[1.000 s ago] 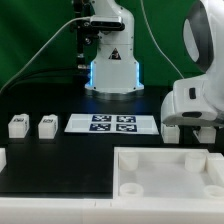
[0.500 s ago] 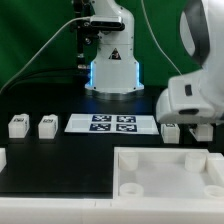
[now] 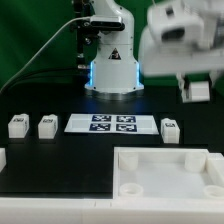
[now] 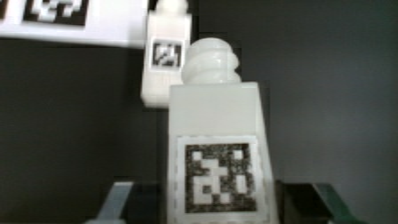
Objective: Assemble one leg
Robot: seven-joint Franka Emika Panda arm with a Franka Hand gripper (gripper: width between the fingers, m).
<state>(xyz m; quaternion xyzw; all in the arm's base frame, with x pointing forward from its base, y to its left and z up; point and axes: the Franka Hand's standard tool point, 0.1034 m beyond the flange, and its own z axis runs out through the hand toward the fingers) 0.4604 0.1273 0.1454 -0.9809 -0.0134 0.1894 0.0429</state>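
Observation:
My gripper (image 3: 196,95) is raised at the exterior view's upper right, shut on a leg (image 3: 197,89) and holding it above the table. In the wrist view the held leg (image 4: 215,115) fills the middle, upright between my fingers (image 4: 121,203), with its square tag facing the camera and its knobbed end pointing away. My gripper (image 4: 217,207) grips its tagged end. A second leg (image 3: 169,129) lies on its side on the table below; it also shows in the wrist view (image 4: 166,60). Two more legs (image 3: 17,125) (image 3: 46,126) lie on their sides at the exterior view's left.
The marker board (image 3: 112,123) lies mid-table; it also shows in the wrist view (image 4: 71,20). The large white tray-like part (image 3: 165,175) with raised rim fills the front right. A small white piece (image 3: 2,158) sits at the left edge. The robot base (image 3: 112,70) stands behind.
My gripper has risen from table level at the right to high above it, lifting one leg. The leg beside it stays on the table.

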